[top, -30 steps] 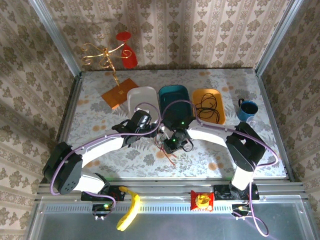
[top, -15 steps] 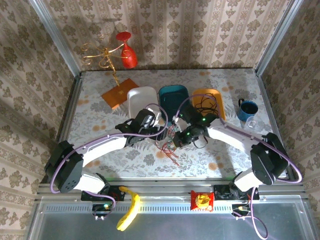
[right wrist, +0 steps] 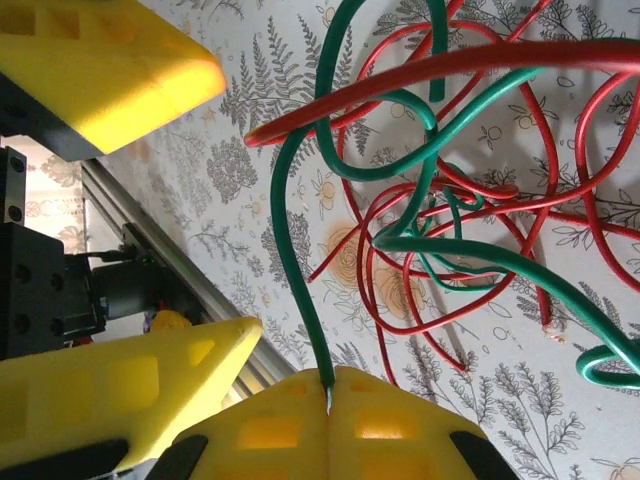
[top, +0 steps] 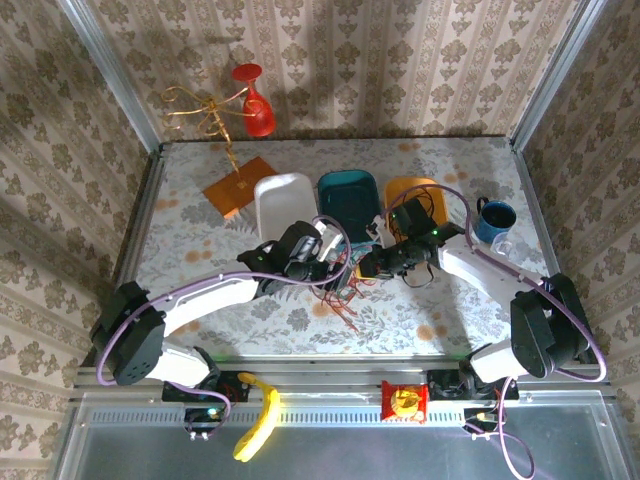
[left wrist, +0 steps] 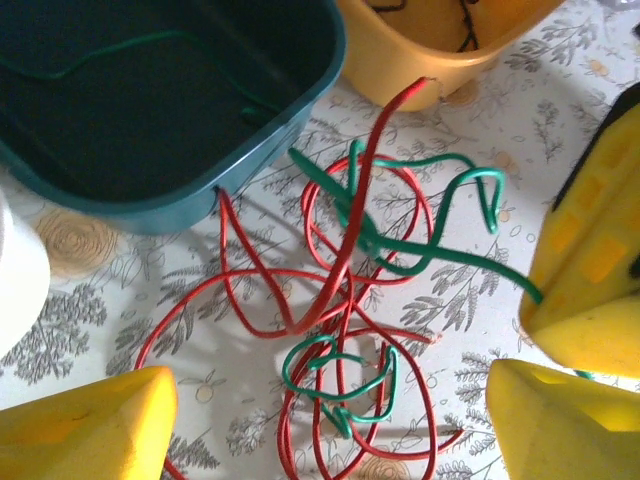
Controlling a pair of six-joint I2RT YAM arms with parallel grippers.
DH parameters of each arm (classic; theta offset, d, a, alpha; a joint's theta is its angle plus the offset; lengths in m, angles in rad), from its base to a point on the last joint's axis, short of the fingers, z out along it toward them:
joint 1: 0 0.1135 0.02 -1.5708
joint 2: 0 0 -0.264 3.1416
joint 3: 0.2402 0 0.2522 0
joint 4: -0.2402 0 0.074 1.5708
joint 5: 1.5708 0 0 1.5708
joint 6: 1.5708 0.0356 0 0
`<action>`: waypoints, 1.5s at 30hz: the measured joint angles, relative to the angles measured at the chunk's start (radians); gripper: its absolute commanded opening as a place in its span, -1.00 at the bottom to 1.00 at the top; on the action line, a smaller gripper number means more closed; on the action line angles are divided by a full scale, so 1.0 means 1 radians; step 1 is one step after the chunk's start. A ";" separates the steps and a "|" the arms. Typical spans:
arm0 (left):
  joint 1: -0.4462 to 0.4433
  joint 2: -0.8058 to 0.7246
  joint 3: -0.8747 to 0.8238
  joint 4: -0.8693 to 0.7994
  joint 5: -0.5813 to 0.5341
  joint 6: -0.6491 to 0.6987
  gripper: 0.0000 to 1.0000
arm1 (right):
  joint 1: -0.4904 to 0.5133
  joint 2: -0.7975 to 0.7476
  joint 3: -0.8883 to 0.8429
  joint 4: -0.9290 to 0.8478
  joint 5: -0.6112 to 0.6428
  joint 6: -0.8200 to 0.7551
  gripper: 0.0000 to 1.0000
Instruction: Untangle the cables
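I count 2 pincers over 1 tangle. My right pincer (right wrist: pixel 330 395) is clamped shut. 1 green cable (right wrist: pixel 297 250) runs straight out from between its 2 fingertips, so that is what it grips. My left pincer (left wrist: pixel 330 395) stands wide apart with nothing between its 2 fingers. The tangle lies on the worktop (top: pixel 190 250) directly ahead of it, partly in the gap and partly just beyond. The 2 pincers are near each other, the right one just to the right of the left.

In the tangle I make out 2 colours. The red cable (right wrist: pixel 520 58) loops many times, and I cannot tell whether it is 1 strand or more. The green cable threads through the red loops and crosses them in several places.

Beyond the left pincer stand 3 bins: 1 white bin (left wrist: pixel 15 270) ahead to its left, 1 teal bin (left wrist: pixel 150 205) straight ahead and 1 orange bin (left wrist: pixel 420 50) ahead to its right. 1 red run reaches up to the orange bin's wall, and another meets the teal bin's lower wall. 1 green length (left wrist: pixel 150 38) lies inside the teal bin, and I cannot tell whether it joins the held one. 1 black cable (left wrist: pixel 463 25) sits in the orange bin. 1 blue mug (top: pixel 497 217) stands well apart, to the right of the right pincer.
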 measured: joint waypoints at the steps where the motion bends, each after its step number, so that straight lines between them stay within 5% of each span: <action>1: 0.000 0.002 0.000 0.014 0.003 0.003 0.53 | -0.001 0.000 0.000 -0.005 -0.005 0.004 -0.91; 7: 0.013 0.079 0.021 0.077 -0.018 -0.003 0.32 | -0.003 0.001 -0.004 -0.107 -0.038 0.010 -0.91; 19: 0.035 0.134 0.049 0.080 -0.087 -0.023 0.46 | -0.053 -0.204 -0.029 -0.259 -0.197 0.019 -0.87; 27: 0.050 -0.059 -0.085 0.209 0.039 -0.046 0.69 | -0.196 -0.245 -0.030 -0.014 -0.329 0.218 -0.91; 45: 0.074 -0.033 -0.082 0.411 0.275 -0.054 0.60 | -0.197 -0.195 -0.026 0.166 -0.465 0.369 -0.97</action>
